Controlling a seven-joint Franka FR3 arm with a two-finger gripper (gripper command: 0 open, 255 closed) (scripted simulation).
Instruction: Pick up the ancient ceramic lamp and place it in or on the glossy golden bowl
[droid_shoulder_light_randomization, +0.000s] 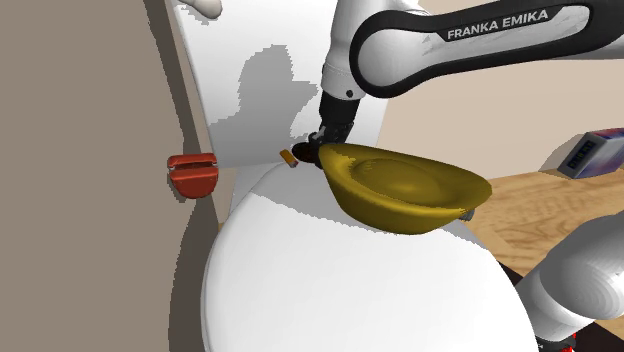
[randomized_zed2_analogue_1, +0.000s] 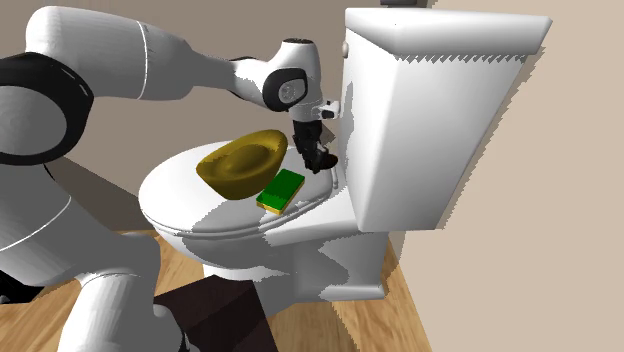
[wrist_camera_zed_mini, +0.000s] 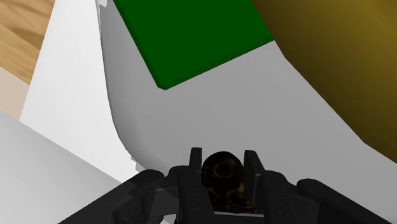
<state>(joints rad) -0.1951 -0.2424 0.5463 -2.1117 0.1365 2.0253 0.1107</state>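
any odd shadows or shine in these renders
Shoulder view: a grey, jagged-edged shadow lies on the toilet tank; the golden bowl has a soft sheen. Second exterior view: saw-toothed shading under the tank lid. Wrist view: flat light, the clasped lamp looks nearly black.

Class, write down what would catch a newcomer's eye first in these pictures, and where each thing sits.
A golden bowl sits on a white toilet lid, with a green block beside it. Near the tank, the black gripper clasps a small dark lamp in its fingers.
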